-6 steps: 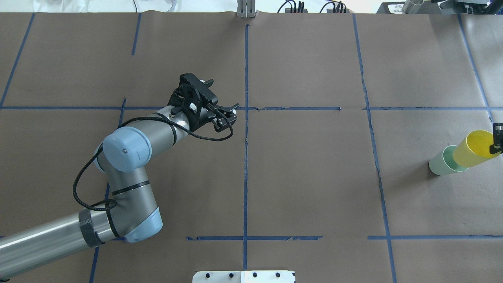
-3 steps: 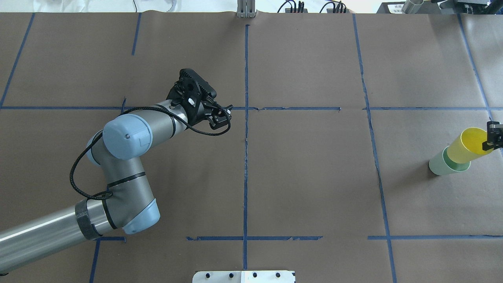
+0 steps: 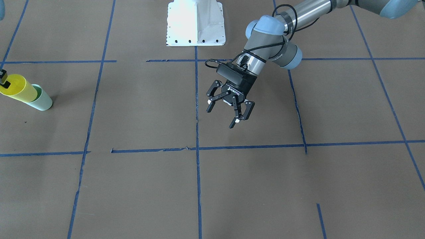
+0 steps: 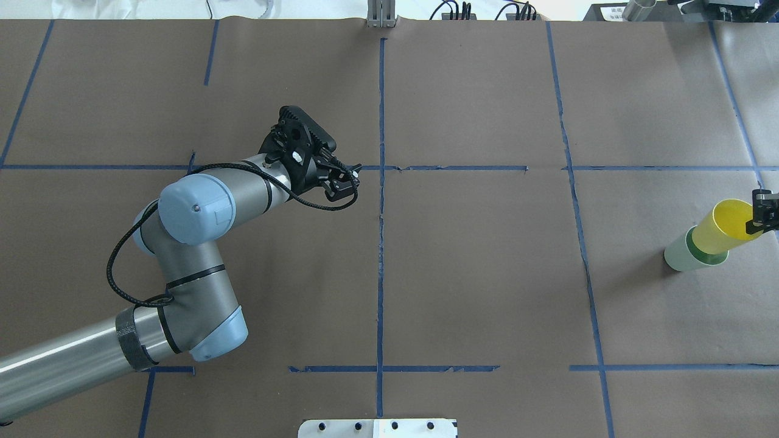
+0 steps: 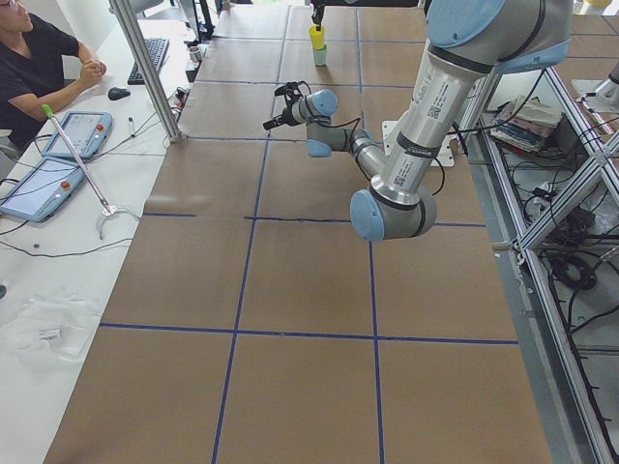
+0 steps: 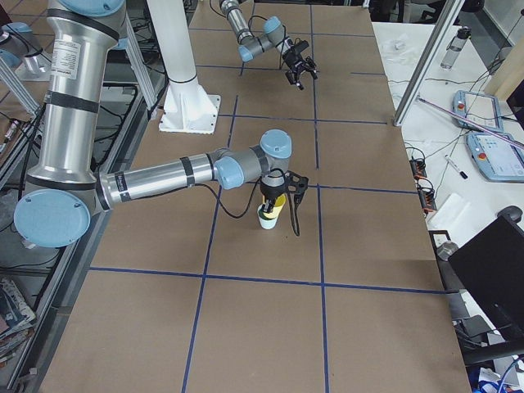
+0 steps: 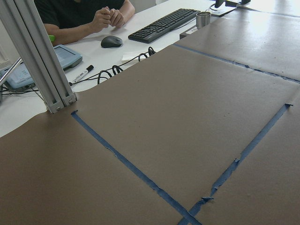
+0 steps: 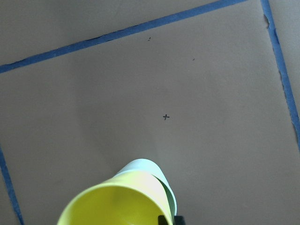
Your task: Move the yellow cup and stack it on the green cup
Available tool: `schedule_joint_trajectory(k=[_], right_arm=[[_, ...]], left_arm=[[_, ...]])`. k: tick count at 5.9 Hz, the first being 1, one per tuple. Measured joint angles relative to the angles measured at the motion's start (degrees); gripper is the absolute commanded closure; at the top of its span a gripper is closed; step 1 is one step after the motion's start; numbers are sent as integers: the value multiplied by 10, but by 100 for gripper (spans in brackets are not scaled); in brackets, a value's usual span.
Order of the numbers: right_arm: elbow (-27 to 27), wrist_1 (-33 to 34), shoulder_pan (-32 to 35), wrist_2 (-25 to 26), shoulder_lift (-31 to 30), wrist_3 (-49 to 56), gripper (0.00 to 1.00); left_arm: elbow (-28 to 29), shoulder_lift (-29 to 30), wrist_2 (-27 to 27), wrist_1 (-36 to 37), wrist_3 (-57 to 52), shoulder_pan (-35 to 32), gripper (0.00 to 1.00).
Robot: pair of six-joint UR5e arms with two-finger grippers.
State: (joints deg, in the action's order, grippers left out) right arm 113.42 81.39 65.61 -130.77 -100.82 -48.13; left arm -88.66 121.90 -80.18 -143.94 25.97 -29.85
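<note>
Overhead exterior: my right gripper [image 4: 764, 214] pinches the yellow cup [image 4: 724, 228] by its rim. Just below the gripper, the cup's base sits tilted inside the green cup [image 4: 681, 255]. Straightening and release remain, I judge. My left gripper [image 3: 221, 117] hangs wide, empty.

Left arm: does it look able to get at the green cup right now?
Probably not. The left gripper hangs open near the middle of the table, while the green cup stands at the far right end. The yellow cup sits in its mouth, and the right gripper is at that rim.
</note>
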Motion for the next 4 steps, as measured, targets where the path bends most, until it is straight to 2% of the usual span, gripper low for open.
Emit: schedule_joint_trajectory(k=[1,2,3,4], right_arm=[[-1,0,-2,-3,0,0,76],[-2,0,-6,-3,0,0,17],[-2,0,-9,-3,0,-1,0],[-3,0,-11,-1,1,-4,0]], left_arm=[[-1,0,-1,0,0,0,1],[-2,0,-2,0,0,-1,1],[-2,-1,-5,0,0,-4,1],[-2,-1,-11,9,0,-10,1]])
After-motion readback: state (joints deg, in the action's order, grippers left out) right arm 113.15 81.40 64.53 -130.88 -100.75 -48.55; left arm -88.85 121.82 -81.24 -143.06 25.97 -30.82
